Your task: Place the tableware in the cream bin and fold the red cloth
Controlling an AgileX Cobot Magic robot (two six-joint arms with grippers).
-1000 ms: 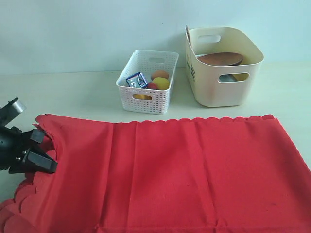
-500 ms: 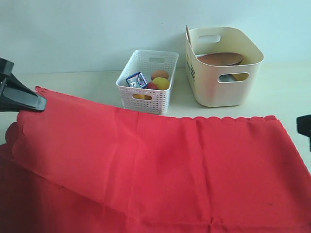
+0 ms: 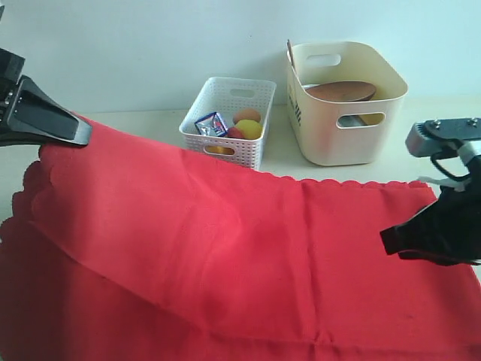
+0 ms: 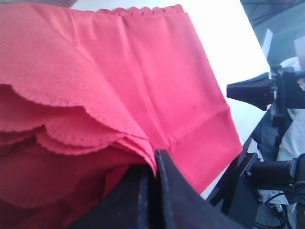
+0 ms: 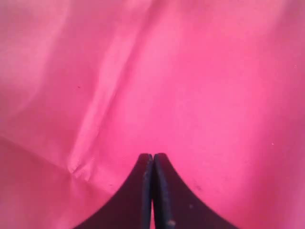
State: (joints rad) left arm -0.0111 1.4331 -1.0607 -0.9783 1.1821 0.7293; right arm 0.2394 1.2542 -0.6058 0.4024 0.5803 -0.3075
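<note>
While L gripper [image 3: 79, 138] pinches the red cloth [image 3: 225, 241] by a corner, aloft, R gripper [image 3: 387, 241] hangs over its other end. R jaws clenched, empty.

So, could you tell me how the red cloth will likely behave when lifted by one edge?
Probably floppy: the red cloth sags in a slope from the left gripper down to the table. It likely bunches, since scalloped layers gather at the pinch. It seems light, as a fingertip pinch carries it.
</note>
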